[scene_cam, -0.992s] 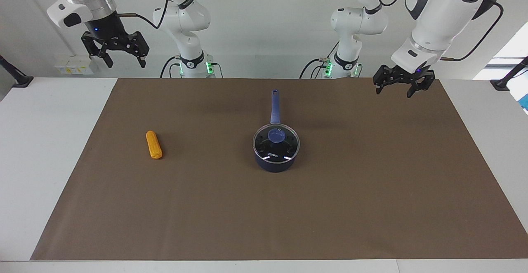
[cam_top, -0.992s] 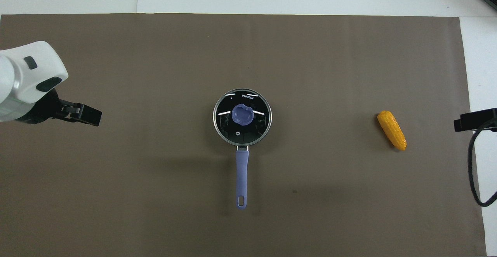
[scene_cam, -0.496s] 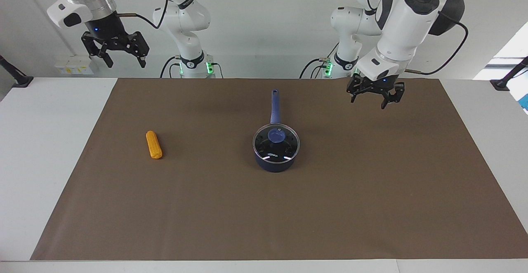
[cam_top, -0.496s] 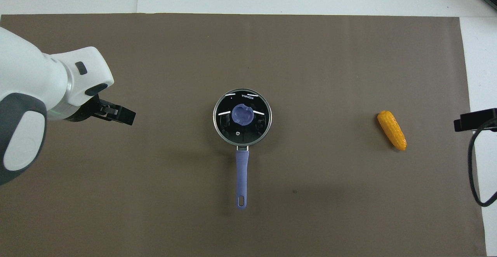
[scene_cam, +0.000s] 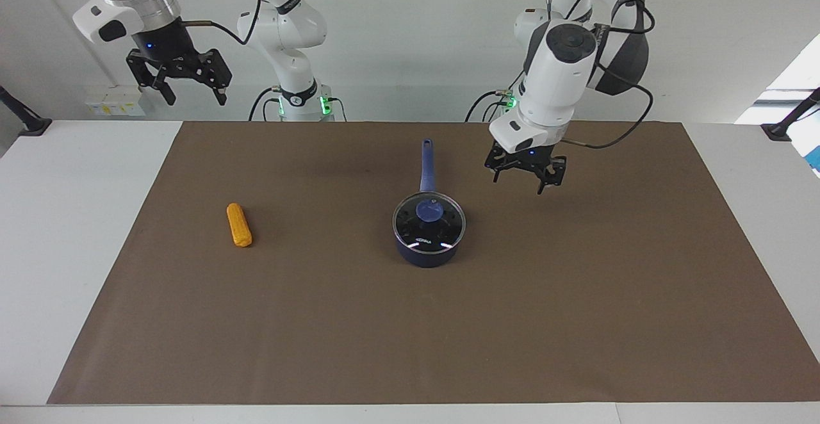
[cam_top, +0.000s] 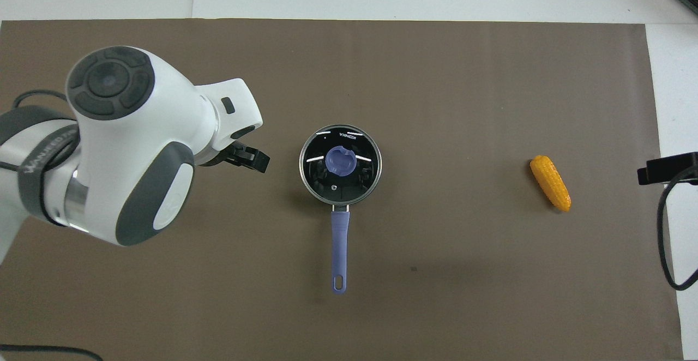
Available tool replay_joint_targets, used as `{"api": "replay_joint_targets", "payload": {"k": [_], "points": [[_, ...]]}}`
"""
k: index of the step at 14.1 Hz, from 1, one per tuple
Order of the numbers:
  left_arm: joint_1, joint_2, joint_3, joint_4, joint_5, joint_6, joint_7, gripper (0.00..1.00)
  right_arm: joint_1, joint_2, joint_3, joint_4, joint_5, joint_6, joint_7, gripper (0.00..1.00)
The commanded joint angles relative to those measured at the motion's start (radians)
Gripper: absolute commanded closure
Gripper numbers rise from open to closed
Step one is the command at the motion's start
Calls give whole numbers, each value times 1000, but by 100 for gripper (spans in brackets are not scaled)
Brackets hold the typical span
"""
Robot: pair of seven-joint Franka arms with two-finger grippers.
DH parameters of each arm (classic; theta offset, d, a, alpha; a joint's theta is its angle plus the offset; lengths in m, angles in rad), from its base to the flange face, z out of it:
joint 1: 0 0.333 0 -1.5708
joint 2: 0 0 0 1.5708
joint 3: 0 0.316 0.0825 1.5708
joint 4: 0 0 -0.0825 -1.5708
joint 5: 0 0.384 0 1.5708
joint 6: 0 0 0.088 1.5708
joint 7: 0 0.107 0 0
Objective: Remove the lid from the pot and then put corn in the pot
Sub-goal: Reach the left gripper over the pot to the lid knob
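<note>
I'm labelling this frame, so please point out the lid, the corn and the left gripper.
lid (scene_cam: 429, 211), facing view, on its blue knob.
corn (scene_cam: 239, 225), facing view, on the cob's middle.
left gripper (scene_cam: 526, 180), facing view, midway between its open fingertips.

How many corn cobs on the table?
1. The corn lies on the brown mat toward the right arm's end of the table, apart from the pot. The lid covers the pot, so none shows inside.
</note>
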Motion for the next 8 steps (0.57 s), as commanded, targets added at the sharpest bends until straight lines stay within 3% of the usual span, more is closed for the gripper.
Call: {"api": "replay_joint_targets", "payload": {"k": [1,8], "points": [[-77,55,20,4,-7,71,-124,0,-11,-9,5,-7,19,3,-16,0],[-200,199,20,151,-7,45,-384,0,-11,-9,5,-7,19,3,-16,0]]}}
